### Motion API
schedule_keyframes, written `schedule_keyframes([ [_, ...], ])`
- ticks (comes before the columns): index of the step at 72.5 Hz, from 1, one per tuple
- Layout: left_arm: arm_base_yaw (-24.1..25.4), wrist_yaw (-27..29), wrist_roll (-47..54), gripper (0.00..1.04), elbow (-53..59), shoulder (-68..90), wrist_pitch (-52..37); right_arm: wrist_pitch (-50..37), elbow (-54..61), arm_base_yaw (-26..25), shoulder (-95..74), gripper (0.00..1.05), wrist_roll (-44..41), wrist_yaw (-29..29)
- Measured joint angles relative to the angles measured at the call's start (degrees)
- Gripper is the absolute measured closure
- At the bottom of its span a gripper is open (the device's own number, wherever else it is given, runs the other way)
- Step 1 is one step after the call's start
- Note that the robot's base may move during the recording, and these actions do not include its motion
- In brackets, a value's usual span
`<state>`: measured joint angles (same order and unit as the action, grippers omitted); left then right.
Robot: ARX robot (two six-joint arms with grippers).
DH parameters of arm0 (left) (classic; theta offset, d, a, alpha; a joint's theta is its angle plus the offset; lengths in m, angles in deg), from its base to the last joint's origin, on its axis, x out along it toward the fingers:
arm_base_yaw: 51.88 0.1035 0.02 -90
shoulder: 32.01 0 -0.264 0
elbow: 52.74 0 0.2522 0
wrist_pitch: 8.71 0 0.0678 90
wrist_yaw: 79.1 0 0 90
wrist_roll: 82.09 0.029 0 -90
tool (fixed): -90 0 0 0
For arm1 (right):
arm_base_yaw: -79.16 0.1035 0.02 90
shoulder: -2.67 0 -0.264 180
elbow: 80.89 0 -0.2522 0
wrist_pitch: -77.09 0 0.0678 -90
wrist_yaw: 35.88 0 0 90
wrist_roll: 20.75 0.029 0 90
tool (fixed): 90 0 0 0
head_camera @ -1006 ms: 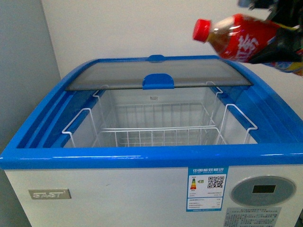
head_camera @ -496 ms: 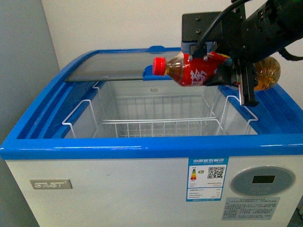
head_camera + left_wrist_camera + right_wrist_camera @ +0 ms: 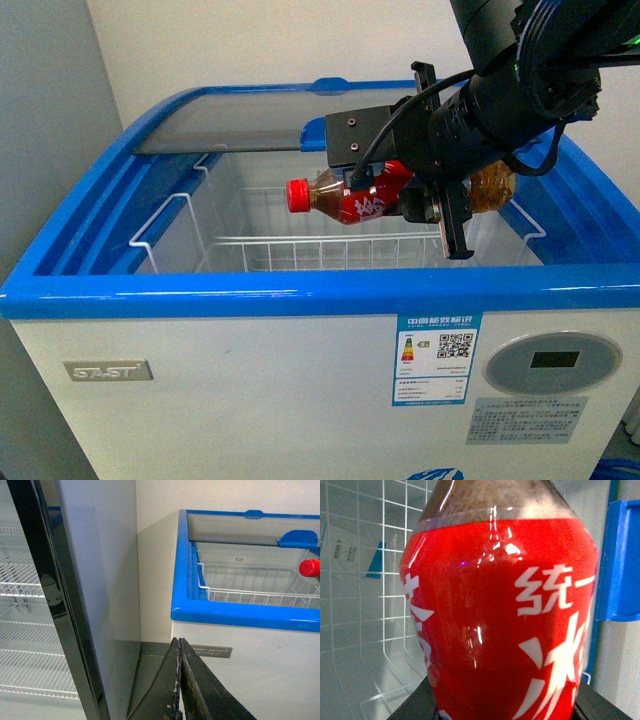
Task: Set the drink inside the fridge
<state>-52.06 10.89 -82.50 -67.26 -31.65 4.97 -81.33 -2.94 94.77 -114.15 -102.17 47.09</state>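
One drink [image 3: 350, 200], white-on-red Chinese label, cap toward nine o'clock, clamped by right gripper [image 3: 432, 205] over one fridge [image 3: 250, 300], SAST badge [image 3: 108, 371], left gripper [image 3: 179, 645] pressed together.

Drink [image 3: 362, 204] is partly covered in the front view by the right gripper [image 3: 441, 205] and a black mount [image 3: 352, 138]; the grip point cannot be made out. In the right wrist view both bottle ends are cut off by the frame. In the left wrist view only its red cap [image 3: 309, 568] is shown at the edge. Left gripper [image 3: 179, 680] is cropped at the bottom. Sticker [image 3: 437, 358] text on the fridge [image 3: 250, 300] is too small to be read.
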Motion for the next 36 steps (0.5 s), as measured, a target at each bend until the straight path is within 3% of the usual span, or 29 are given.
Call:
schedule_keyframes([
  [36, 0.0, 0.0, 0.0, 1.02, 0.0, 0.0, 0.0, -1.9, -5.8, 0.0, -7.4, 0.68, 1.6, 0.3],
])
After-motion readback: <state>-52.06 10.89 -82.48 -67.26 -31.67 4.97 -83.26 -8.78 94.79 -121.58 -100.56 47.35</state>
